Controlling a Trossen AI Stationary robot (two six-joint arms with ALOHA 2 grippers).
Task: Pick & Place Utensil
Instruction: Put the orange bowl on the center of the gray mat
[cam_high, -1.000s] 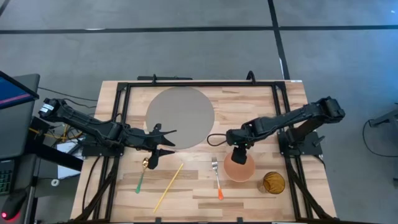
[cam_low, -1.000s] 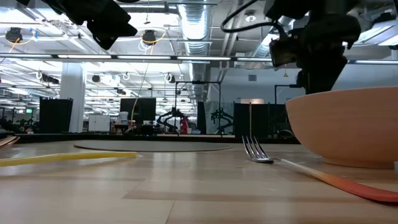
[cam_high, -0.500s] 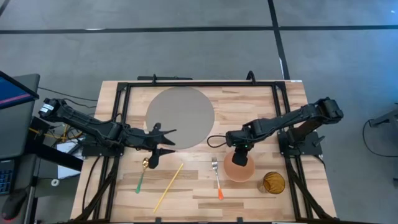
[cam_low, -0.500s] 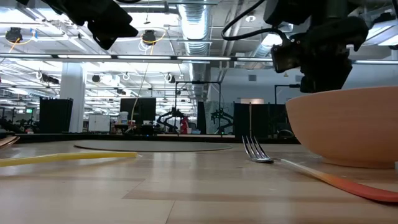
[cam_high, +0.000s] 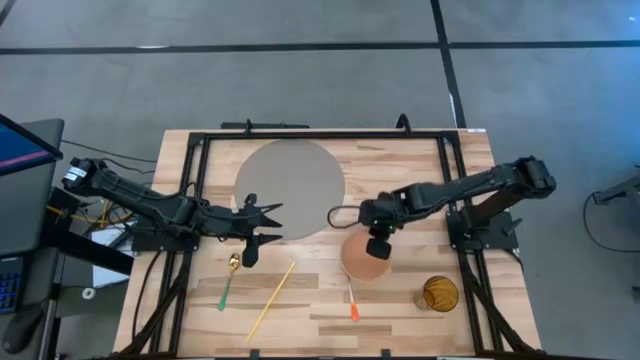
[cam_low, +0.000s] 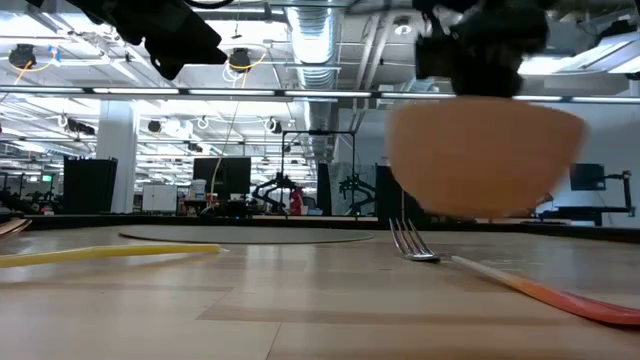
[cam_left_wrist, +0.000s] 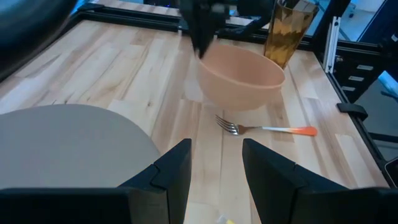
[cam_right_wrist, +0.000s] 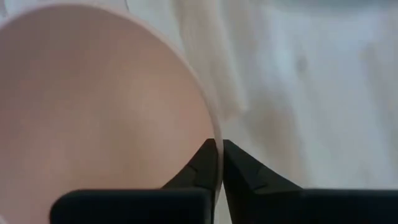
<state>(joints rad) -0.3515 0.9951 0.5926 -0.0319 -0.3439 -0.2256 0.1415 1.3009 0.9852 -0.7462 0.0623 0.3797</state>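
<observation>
Toward the far edge of the worktop (cam_high: 400, 170), left of middle: a round grey mat (cam_high: 290, 188), flat. Near the near right corner: an amber glass (cam_high: 439, 293), upright. Along the edges: a black frame (cam_high: 320, 135).

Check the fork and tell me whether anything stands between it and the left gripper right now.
No. The pink bowl, shut in the right gripper and lifted off the table, hangs over the fork's tines. The left gripper hovers open near the grey mat; bare wood lies between them at table level.
</observation>
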